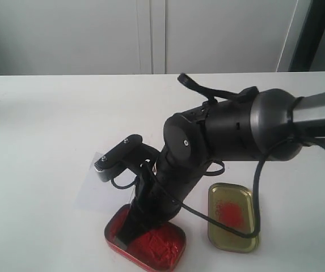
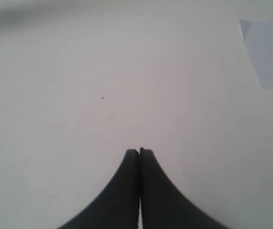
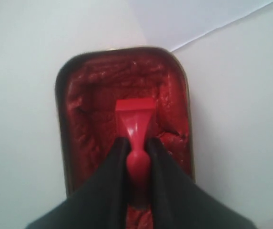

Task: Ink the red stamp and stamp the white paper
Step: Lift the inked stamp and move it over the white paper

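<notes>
The red stamp (image 3: 135, 119) is held by its knobbed handle in my right gripper (image 3: 136, 141), which is shut on it. Its square base points down into the open tin of lumpy red ink paste (image 3: 88, 100), near the tin's middle; whether it touches the paste I cannot tell. In the exterior view the right arm leans over the tin (image 1: 156, 246) and hides the stamp. The white paper (image 1: 91, 190) lies just behind the tin, partly covered by the arm. My left gripper (image 2: 139, 151) is shut on nothing above bare table, with the paper (image 2: 269, 52) off to one side.
The gold tin lid (image 1: 233, 218) with a red smear lies right of the ink tin. A black cable from the right arm loops over the lid. The white table (image 1: 49, 130) ends at a white wall behind.
</notes>
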You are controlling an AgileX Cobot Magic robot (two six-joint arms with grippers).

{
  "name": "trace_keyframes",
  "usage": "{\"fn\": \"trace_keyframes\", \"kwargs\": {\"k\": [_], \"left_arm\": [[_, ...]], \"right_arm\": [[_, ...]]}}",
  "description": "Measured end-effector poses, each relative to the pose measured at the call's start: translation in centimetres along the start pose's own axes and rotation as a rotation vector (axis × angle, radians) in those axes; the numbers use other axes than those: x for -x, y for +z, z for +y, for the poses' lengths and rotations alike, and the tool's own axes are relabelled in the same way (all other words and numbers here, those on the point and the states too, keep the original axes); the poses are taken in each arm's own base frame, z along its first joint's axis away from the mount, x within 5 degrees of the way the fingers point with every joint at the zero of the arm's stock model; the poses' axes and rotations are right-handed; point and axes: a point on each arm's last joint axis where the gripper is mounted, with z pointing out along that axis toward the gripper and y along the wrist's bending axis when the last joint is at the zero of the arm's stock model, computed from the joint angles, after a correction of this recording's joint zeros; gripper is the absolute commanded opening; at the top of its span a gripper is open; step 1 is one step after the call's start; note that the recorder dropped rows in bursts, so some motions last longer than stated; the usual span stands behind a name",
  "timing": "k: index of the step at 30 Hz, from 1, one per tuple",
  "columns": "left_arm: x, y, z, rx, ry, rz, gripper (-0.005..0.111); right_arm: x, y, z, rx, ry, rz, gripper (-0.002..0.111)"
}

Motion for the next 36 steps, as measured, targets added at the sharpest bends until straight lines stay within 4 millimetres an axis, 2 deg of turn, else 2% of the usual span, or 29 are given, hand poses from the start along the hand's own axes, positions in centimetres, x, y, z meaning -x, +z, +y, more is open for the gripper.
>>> {"fn": "trace_keyframes", "kwargs": {"k": [6, 15, 21, 24, 36], "left_arm": [[0.0, 0.0, 0.0, 0.000, 0.000, 0.000, 0.000], [0.0, 0.0, 0.0, 0.000, 0.000, 0.000, 0.000], [0.0, 0.0, 0.0, 0.000, 0.000, 0.000, 0.000], [0.0, 0.0, 0.0, 0.000, 0.000, 0.000, 0.000], [0.0, 0.0, 0.0, 0.000, 0.000, 0.000, 0.000]], "right_arm": [[0.3, -1.6, 0.2, 0.001, 0.003, -0.043, 0.000], [1.1, -2.5, 0.3, 0.002, 0.027, -0.070, 0.000], [2.9, -3.9, 0.1, -0.014, 0.074, -0.079, 0.000], [4.0, -3.9, 0.0, -0.014, 0.089, -0.059, 0.000], [9.0, -2.2, -0.9, -0.014, 0.140, 0.038, 0.000]]}}
